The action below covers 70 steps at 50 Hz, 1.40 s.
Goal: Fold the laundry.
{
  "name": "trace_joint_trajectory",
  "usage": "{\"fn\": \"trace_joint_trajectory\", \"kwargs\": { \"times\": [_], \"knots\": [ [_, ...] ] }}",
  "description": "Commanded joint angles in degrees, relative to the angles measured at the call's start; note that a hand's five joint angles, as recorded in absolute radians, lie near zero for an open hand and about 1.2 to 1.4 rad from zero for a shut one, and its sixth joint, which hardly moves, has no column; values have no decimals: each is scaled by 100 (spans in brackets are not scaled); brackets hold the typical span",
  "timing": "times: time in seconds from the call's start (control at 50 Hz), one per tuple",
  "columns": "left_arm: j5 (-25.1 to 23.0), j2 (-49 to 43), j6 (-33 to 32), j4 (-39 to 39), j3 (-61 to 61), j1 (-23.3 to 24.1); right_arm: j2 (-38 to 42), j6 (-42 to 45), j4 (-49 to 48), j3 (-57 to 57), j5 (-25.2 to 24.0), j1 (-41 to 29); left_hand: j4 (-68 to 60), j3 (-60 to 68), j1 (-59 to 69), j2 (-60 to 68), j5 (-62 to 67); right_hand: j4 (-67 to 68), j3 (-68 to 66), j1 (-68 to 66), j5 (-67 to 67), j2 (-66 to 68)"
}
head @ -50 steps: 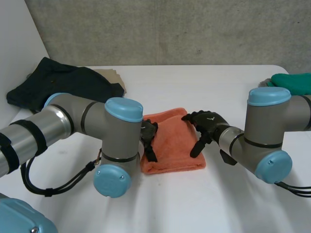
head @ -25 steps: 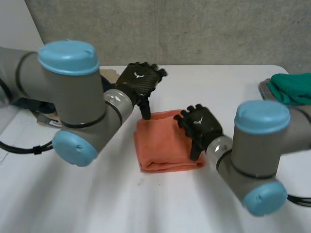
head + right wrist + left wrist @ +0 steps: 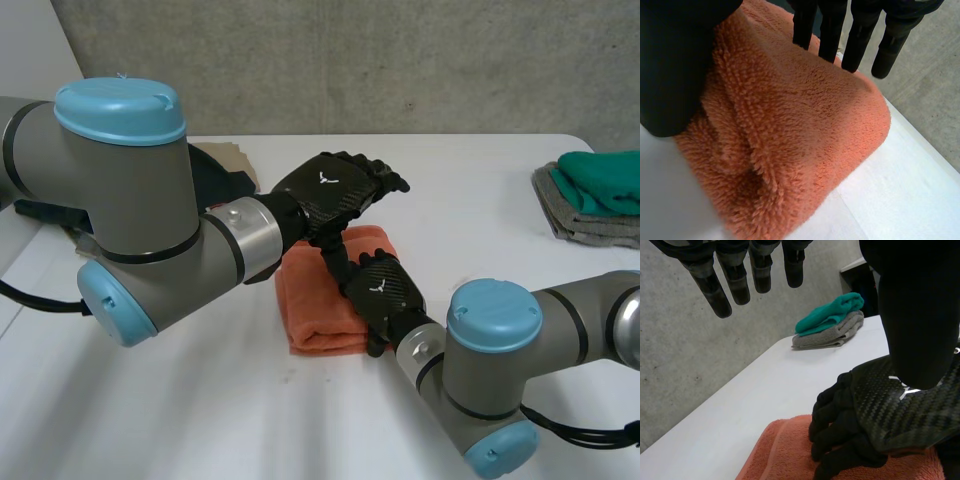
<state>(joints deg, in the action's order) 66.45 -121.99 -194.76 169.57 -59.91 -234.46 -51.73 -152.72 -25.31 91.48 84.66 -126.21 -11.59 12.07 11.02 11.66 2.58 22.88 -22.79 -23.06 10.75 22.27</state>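
The folded orange towel lies on the white worktop, under both hands. The right hand sits on the towel's near corner on the robot's right. In its own wrist view its fingers are straight and released, their tips resting on the fleecy top layer. Its thumb stands against the towel's stacked folded edge, so that edge lies between thumb and fingers, and nothing is curled round the cloth. The left hand hangs above the towel's far part, just beyond the right hand's fingertips. Its fingers are stretched out straight in the air, released and grasping nothing, with the towel below its palm. In the head view the left thumb points down toward the towel, close to the back of the right hand; whether it touches cannot be told. Well beyond the left fingertips, near the worktop's edge, a green cloth lies folded on top of a grey cloth. Behind the left arm lie a dark garment and a beige cloth
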Motion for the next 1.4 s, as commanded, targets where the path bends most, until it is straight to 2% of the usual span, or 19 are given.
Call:
{"fn": "trace_joint_trajectory", "kwargs": {
  "times": [0.02, 0.22, 0.3, 0.36, 0.42, 0.5, 0.52, 0.56, 0.74, 0.96, 1.1, 1.18, 1.28, 1.4],
  "knots": [
    [8, 27, -1, 6, 6, 5, 128, 49, -114, -174, -2, 9, -47, 0, 105, 41, -52, 1124, -1134, -1107, 1337, 1185],
    [8, 97, -1, 15, 15, -4, 330, 49, -167, -508, -20, 9, -31, -17, 88, 24, -69, 3076, -3086, -3059, 3289, 3137],
    [8, 106, -1, 15, 32, -4, 357, 49, -167, -648, -20, 9, -31, -17, 88, 24, -69, 2994, -3003, -2976, 3206, 3055],
    [8, 114, -1, 15, 41, -12, 392, 40, -123, -762, -11, 9, -31, -17, 88, 24, -69, 2256, -2266, -2239, 2469, 2317],
    [8, 123, -1, 15, 41, -30, 418, 49, -106, -807, -20, 9, -31, -17, 88, 24, -69, 2169, -2178, -2151, 2381, 2230],
    [8, 141, -1, 24, 41, -39, 488, 128, -132, -877, -20, 9, -31, -17, 88, 24, -69, 3342, -3351, -3324, 3554, 3403],
    [8, 141, -1, 24, 41, -39, 480, 163, -167, -886, -11, 9, -31, -17, 88, 24, -69, 4628, -4638, -4611, 4841, 4689],
    [8, 150, -1, 24, 50, -30, 427, 163, -176, -886, 7, 9, -31, -17, 88, 24, -69, 5708, -5717, -5690, 5921, 5769],
    [17, 316, -1, 50, 181, -74, 67, 75, -405, -1219, -28, 334, -14, -34, 71, 7, -85, 5712, -5721, -5694, 5925, 5773],
    [35, 343, 183, 59, 735, -109, -127, -355, -519, -2502, -441, 1678, 3, -51, 54, -9, -102, 5712, -5721, -5694, 5925, 5773],
    [26, 343, 412, 59, 902, -100, -22, -979, -1151, -3241, -678, 2960, 3, -51, 54, -9, -102, 5712, -5721, -5694, 5925, 5773],
    [26, 343, 421, 59, 885, -83, 294, -1216, -1660, -3382, -1056, 3620, 3, -51, 54, -9, -102, 5712, -5721, -5694, 5925, 5773],
    [26, 325, 412, 59, 867, -39, 1171, -1471, -2310, -3750, -1548, 4323, 3, -51, 54, -9, -102, 5712, -5721, -5694, 5925, 5773],
    [26, 290, 412, 59, 815, -21, 2069, -1524, -2575, -3900, -1979, 4939, -14, -34, 71, 7, -85, 5712, -5721, -5694, 5925, 5773]
  ]
}}
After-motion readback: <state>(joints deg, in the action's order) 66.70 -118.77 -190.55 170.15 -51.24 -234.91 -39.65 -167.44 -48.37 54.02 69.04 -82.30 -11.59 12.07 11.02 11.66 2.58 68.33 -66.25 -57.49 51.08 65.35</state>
